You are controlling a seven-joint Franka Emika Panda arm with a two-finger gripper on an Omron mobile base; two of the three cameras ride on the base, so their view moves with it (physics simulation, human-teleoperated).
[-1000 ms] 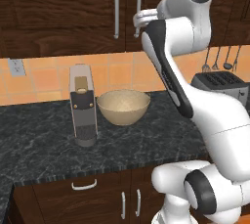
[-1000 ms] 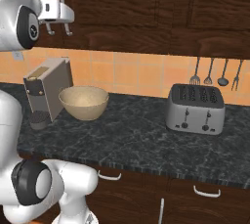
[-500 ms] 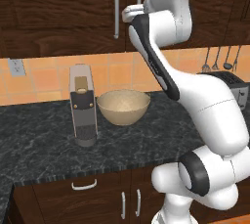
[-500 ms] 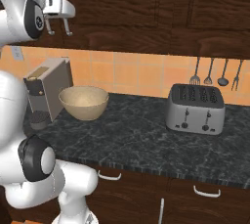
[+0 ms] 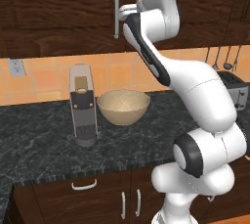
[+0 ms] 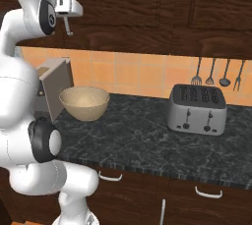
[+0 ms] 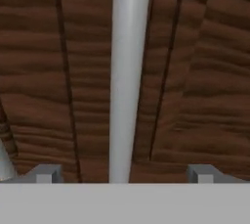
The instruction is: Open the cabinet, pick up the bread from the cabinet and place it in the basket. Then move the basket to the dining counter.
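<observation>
The dark wood cabinet (image 5: 68, 12) hangs above the counter with its paired doors shut, so the bread is hidden. My gripper (image 5: 120, 10) is raised to the long silver handles (image 5: 115, 3) at the doors' meeting edge. In the hand view one handle bar (image 7: 128, 71) runs straight up between my two fingertips (image 7: 46, 174), which stand wide apart on either side of it, open and not touching it. The tan basket (image 5: 123, 106) sits empty on the dark counter below; in the right base view the basket (image 6: 84, 102) is left of centre. The dining counter is out of view.
A grey-and-black coffee machine (image 5: 82, 104) stands just left of the basket. A silver toaster (image 6: 197, 108) sits further right on the dark speckled counter (image 6: 138, 140), with utensils (image 6: 211, 74) hanging on the tiled wall. Low cabinets run beneath the counter.
The arm has swung left and in toward the cabinet doors, bringing the hand from right of the handles up against them. The basket and the doors have not moved.
</observation>
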